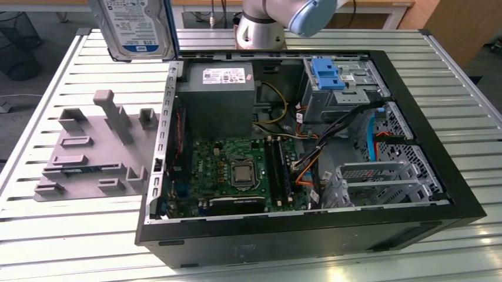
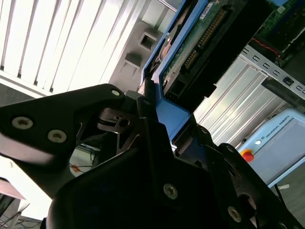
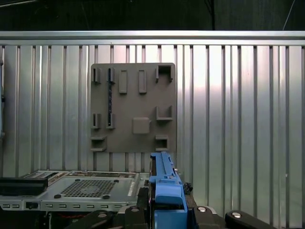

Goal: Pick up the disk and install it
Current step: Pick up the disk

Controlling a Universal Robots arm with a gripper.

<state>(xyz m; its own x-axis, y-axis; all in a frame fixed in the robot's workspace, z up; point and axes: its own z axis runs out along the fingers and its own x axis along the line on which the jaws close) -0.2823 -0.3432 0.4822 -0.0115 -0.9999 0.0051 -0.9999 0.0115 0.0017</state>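
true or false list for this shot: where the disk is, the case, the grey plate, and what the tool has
1. The disk lies inside the computer case. False: it is held in the air, beyond the case's far corner at the exterior view's left.
2. The tool is shut on the disk's blue bracket. True.
3. The case is open, with its motherboard showing. True.
4. The grey fixture plate lies at the exterior view's right of the case. False: it lies to the case's left, on the slatted table.
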